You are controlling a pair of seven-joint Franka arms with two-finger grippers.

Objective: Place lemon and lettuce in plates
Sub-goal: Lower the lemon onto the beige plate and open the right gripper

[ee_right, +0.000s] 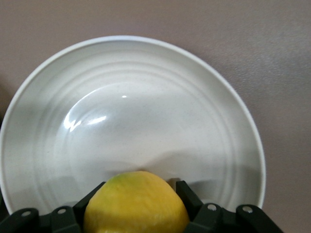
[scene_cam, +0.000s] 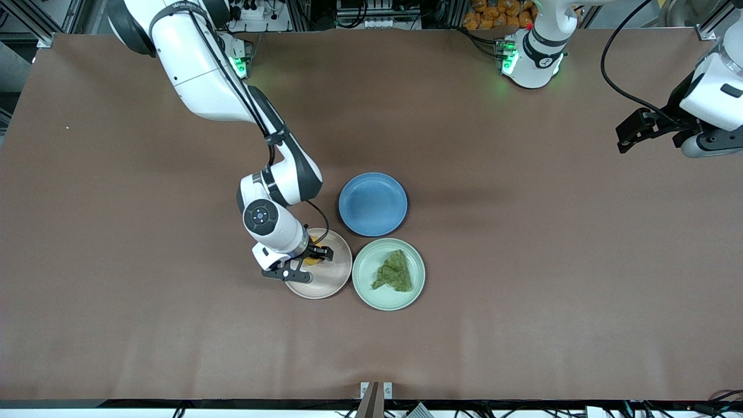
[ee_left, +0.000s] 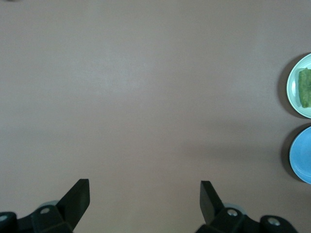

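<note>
My right gripper point(scene_cam: 307, 262) is shut on the yellow lemon point(scene_cam: 312, 260) and holds it low over the beige-pink plate point(scene_cam: 332, 280). In the right wrist view the lemon point(ee_right: 136, 204) sits between the two black fingers point(ee_right: 187, 191), with the plate point(ee_right: 146, 111) right under it. I cannot tell whether the lemon touches the plate. The wrinkly green lettuce point(scene_cam: 395, 271) lies in the mint green plate point(scene_cam: 365, 264), beside the beige one. My left gripper point(scene_cam: 630, 136) is open and empty and waits in the air at the left arm's end of the table. The mint plate point(ee_left: 294, 87) with the lettuce point(ee_left: 305, 87) also shows in the left wrist view.
An empty blue plate point(scene_cam: 372, 204) sits farther from the front camera than the two pale plates and close to both. It also shows in the left wrist view point(ee_left: 301, 155). The right arm's forearm hangs over the table above the beige plate.
</note>
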